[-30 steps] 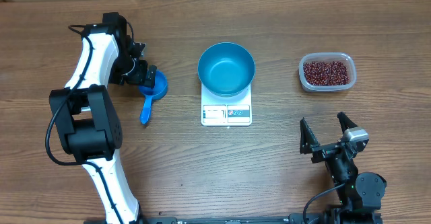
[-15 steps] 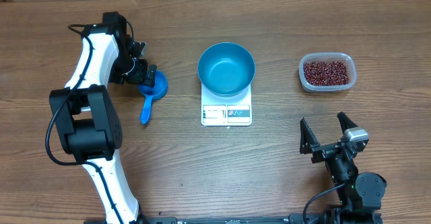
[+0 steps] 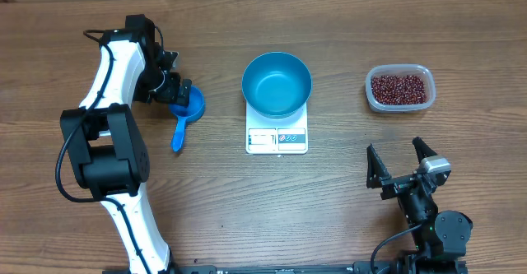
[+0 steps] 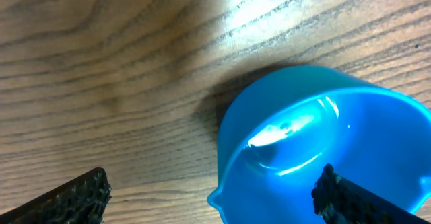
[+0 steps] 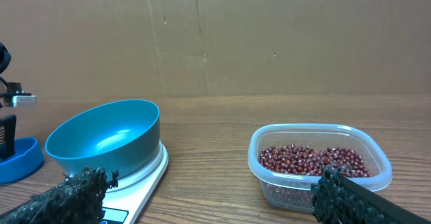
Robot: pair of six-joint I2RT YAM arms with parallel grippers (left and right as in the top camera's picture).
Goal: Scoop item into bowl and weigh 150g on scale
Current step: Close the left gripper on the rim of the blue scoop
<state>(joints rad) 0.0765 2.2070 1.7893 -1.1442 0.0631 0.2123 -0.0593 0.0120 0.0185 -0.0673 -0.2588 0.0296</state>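
Standing over the table [image 3: 329,216], I see the scale [image 3: 277,139] near the middle, its display along the 6 o'clock edge. The bowl [image 3: 277,83] sits on the scale's 12 o'clock part, upright, and overhangs it at both sides.

At the bowl's 3 o'clock, well apart, is a clear tub [image 3: 370,95], and the beans [image 3: 399,88] lie in it as a loose red-brown layer. From the right wrist camera the tub shows on the right and the bowl on the scale on the left.

At the bowl's 9 o'clock lies a blue scoop [image 3: 186,109], with its round cup nearest the bowl and its handle running off toward 7 o'clock, flat on the wood.

The left gripper [image 3: 175,91] hangs over the scoop's cup, at its 10 o'clock rim. Its jaws are spread wide. In its wrist view one finger [image 4: 71,198] is over bare wood and the other is over the cup's hollow, so the cup's wall stands between them. I cannot tell whether either finger touches the scoop.

The right gripper [image 3: 398,160] is at 4 o'clock from the scale, at 6 o'clock from the tub and well apart from it. Its jaws gape wide too, with only air between them, pointing toward 12 o'clock.
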